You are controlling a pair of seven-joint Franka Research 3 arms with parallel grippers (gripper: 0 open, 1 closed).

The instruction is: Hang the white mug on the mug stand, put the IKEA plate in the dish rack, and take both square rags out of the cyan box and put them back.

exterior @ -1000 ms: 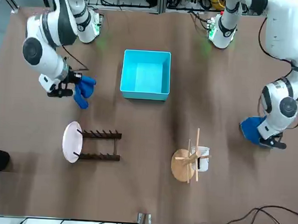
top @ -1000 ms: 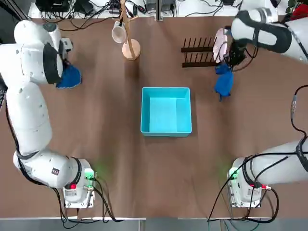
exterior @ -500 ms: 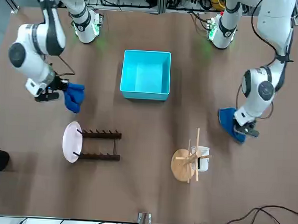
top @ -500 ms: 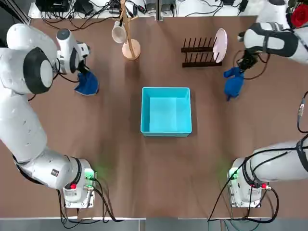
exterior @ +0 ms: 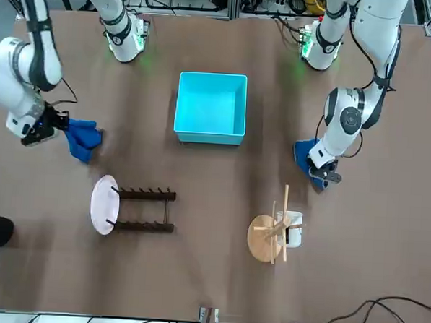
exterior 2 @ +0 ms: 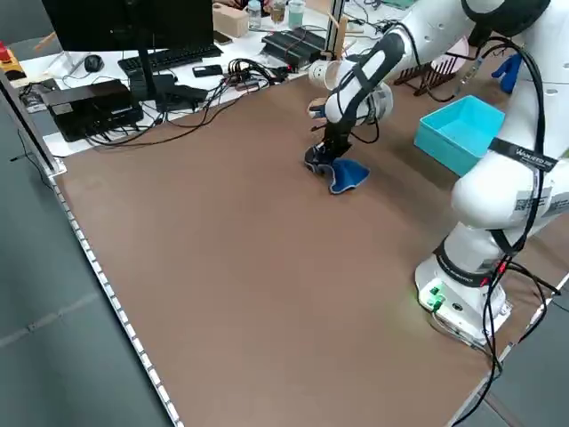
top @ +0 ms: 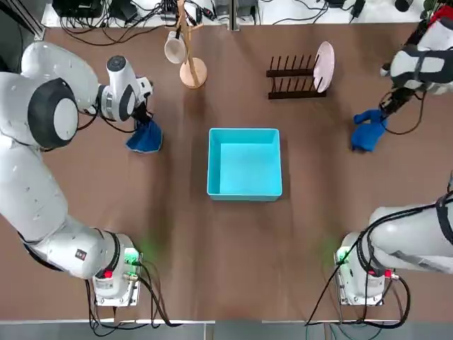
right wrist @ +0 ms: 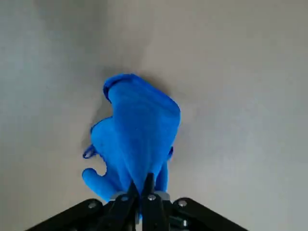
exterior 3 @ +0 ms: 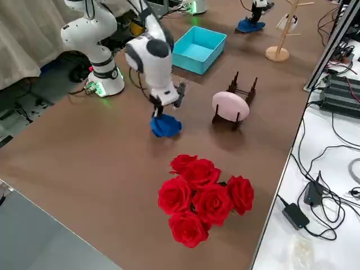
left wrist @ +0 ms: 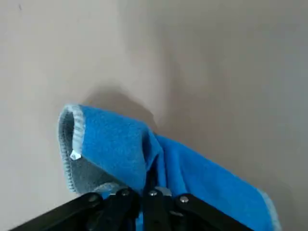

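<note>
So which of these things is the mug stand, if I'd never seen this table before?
Start at the square bright cyan plastic box mid-table, then look to the far edge, away from the arms' bases. Two things stand there: a low dark-brown pronged dish rack holding a round light-pink plate, and the mug stand, a slim light-wood pole with pegs and a round base, a small white mug hanging on it.
</note>
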